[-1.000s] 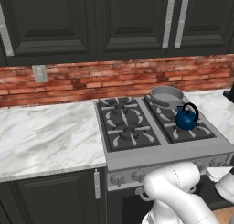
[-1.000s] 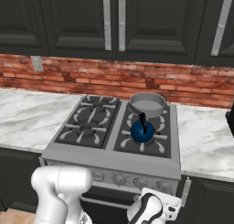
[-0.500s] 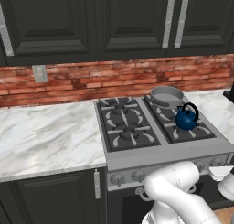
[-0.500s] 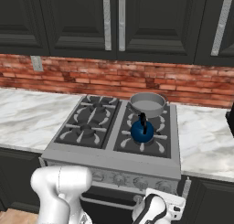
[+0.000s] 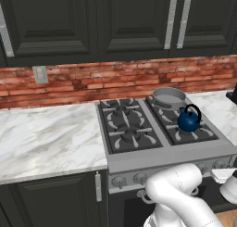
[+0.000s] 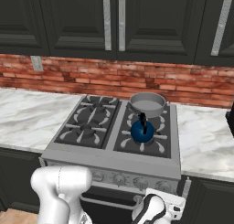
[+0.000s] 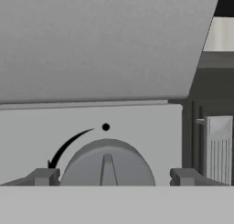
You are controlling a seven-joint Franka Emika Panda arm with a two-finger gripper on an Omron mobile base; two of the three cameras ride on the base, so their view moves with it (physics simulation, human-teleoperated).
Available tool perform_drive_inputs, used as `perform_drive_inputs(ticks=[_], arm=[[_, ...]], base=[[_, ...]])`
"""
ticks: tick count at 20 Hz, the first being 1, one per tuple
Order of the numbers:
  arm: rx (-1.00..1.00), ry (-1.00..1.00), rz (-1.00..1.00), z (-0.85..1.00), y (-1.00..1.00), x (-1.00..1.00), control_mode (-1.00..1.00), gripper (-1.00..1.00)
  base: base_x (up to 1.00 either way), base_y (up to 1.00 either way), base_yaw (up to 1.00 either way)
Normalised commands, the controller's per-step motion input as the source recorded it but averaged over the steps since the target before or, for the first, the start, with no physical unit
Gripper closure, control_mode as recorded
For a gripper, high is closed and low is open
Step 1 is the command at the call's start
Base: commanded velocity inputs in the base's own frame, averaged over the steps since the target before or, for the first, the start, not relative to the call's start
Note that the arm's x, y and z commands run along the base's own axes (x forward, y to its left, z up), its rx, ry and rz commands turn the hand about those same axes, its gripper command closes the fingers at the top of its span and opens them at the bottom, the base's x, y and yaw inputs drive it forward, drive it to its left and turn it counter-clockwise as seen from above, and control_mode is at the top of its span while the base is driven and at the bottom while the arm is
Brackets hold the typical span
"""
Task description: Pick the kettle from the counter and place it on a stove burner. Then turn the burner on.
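The blue kettle (image 5: 189,121) (image 6: 142,132) stands upright on the front right stove burner (image 5: 194,134) (image 6: 142,146), with its black handle arched over it. My gripper (image 7: 114,176) is low, in front of the stove's control panel, far from the kettle. It is open. Its two dark fingertips stand on either side of a round grey knob (image 7: 107,166), the left one close to the knob's edge and the right one apart from it. The knob's ridge points up at a black dot, and a curved arrow runs to the left. The marble counter (image 5: 46,138) (image 6: 27,118) lies on both sides of the stove.
A grey metal pan (image 5: 169,97) (image 6: 147,103) sits on the back right burner, just behind the kettle. More knobs (image 5: 119,181) (image 6: 119,178) line the stove's front panel. A light grey cabinet handle (image 7: 218,150) stands right of the gripped-around knob. Dark cabinets hang above the brick backsplash.
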Motion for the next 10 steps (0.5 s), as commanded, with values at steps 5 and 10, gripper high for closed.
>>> perform_drive_inputs(ticks=[5, 10], arm=[[0.0, 0.0, 0.0, 0.0, 0.0, 0.0, -1.0, 1.0], [0.0, 0.0, 0.0, 0.0, 0.0, 0.0, -1.0, 1.0]], base=[[0.0, 0.0, 0.0], [0.0, 0.0, 0.0]])
